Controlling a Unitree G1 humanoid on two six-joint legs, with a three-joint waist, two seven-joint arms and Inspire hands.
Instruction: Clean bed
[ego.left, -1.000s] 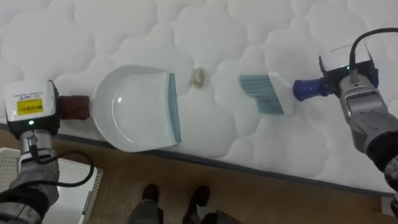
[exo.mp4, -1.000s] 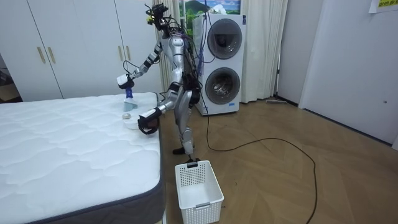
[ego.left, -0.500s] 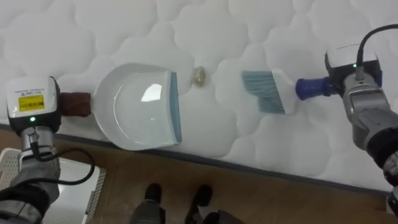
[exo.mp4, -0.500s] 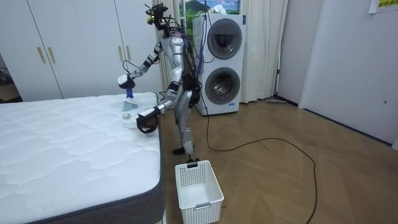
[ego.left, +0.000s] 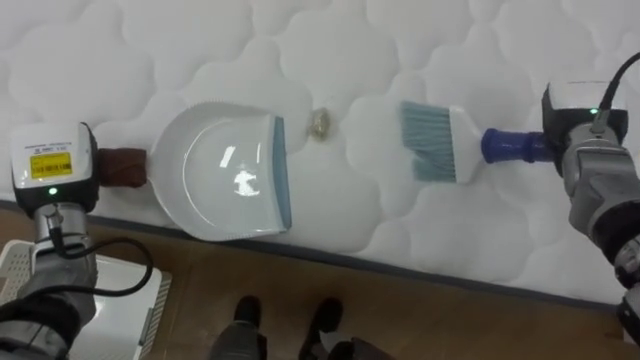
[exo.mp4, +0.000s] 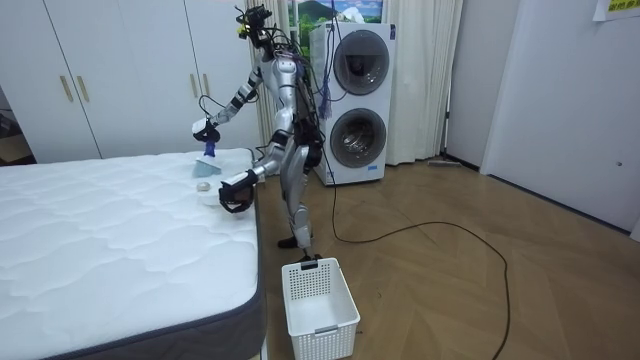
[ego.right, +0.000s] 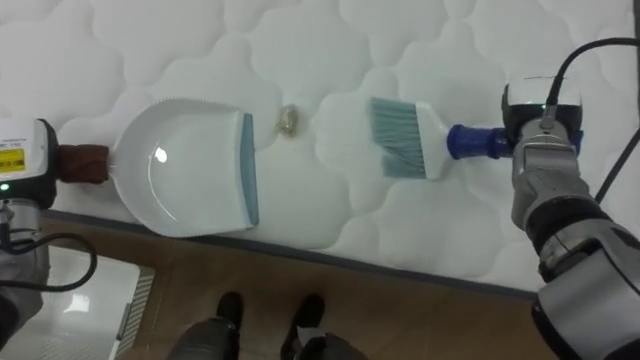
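A white dustpan (ego.left: 225, 170) with a pale blue lip lies on the quilted white mattress (ego.left: 150, 50) near its front edge. Its brown handle (ego.left: 125, 168) runs into my left hand (ego.left: 50, 165), which is shut on it. A small crumpled beige scrap (ego.left: 320, 122) lies just beyond the pan's lip. To its right is a hand brush (ego.left: 435, 142) with pale blue bristles pointing at the scrap, a short way off it. My right hand (ego.left: 585, 115) is shut on the brush's blue handle (ego.left: 510, 146). In the room view I stand at the bed's corner, bent over it.
A white slatted basket (exo.mp4: 318, 305) stands on the wooden floor by the bed's foot, and its corner (ego.left: 120, 320) appears below my left arm. Two stacked washing machines (exo.mp4: 355, 100) and white wardrobes (exo.mp4: 110, 70) stand behind me.
My right hand has drawn the brush a little to the right, away from the scrap. The dustpan, the scrap and my left hand have stayed put.
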